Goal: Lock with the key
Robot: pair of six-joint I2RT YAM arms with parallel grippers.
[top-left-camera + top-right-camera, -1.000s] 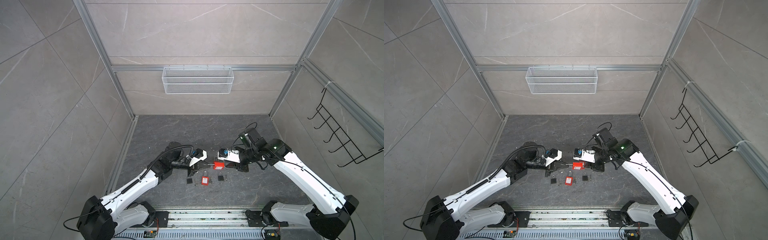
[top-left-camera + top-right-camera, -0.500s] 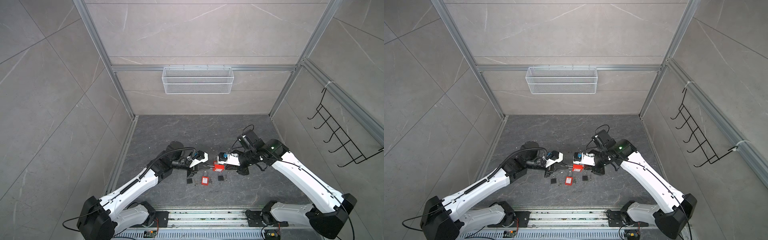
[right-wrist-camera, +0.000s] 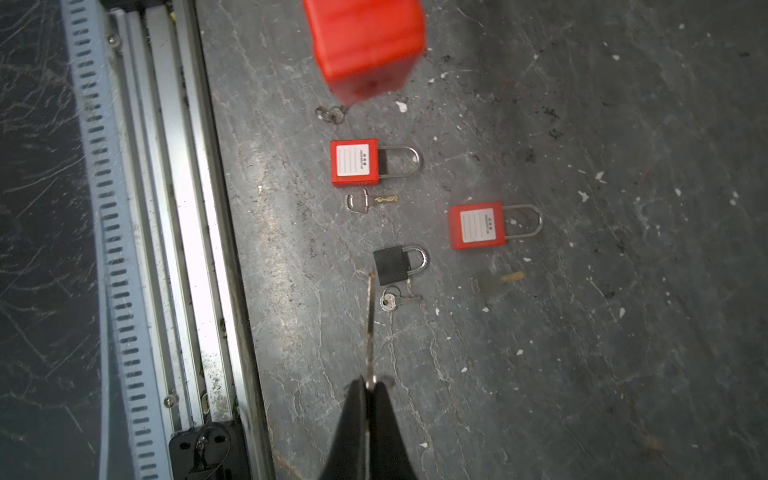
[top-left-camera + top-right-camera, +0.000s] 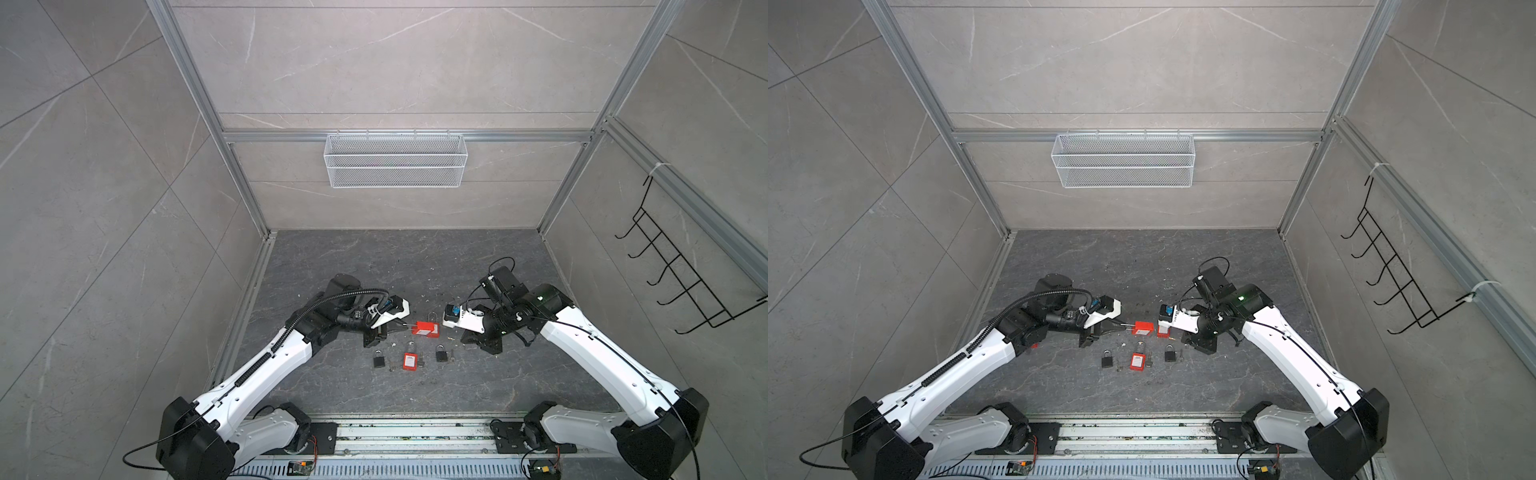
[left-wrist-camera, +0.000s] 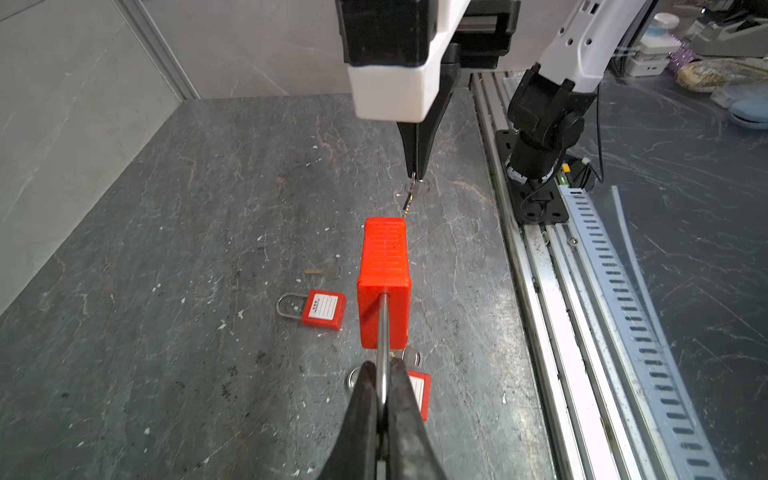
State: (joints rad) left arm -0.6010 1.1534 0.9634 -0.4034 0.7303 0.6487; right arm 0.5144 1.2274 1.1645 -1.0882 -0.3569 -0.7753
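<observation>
the left gripper [image 5: 383, 368] is clenched on the steel shackle [image 5: 383, 328] of a red padlock [image 5: 384, 282]. it holds the padlock off the floor [image 5: 187, 249], body pointing towards the other arm. gripping the shackle rather than the body looks deliberate: it leaves the far end of the body bare and turned to the right gripper [image 3: 370, 384]. that gripper is clamped on the bow of a key [image 3: 371, 320], blade forward, so the blade could come straight out. in the left wrist view the key tip is near the padlock's far end but apart from it, a little off its middle. the keyhole itself cannot be seen. in both top views the padlock hangs between the two grippers. the key has just been drawn out of the lock and is moving away from it.

on the floor lie a red lock [image 3: 355, 162], a second red lock [image 3: 478, 226] and a black lock [image 3: 390, 264]. loose keys [image 3: 372, 201] lie just beside them, seemingly laid out as pairs.

each floor red lock carries a white label [image 3: 352, 161] with ruled lines and a short line of print, too small to read. no brand is legible anywhere.
</observation>
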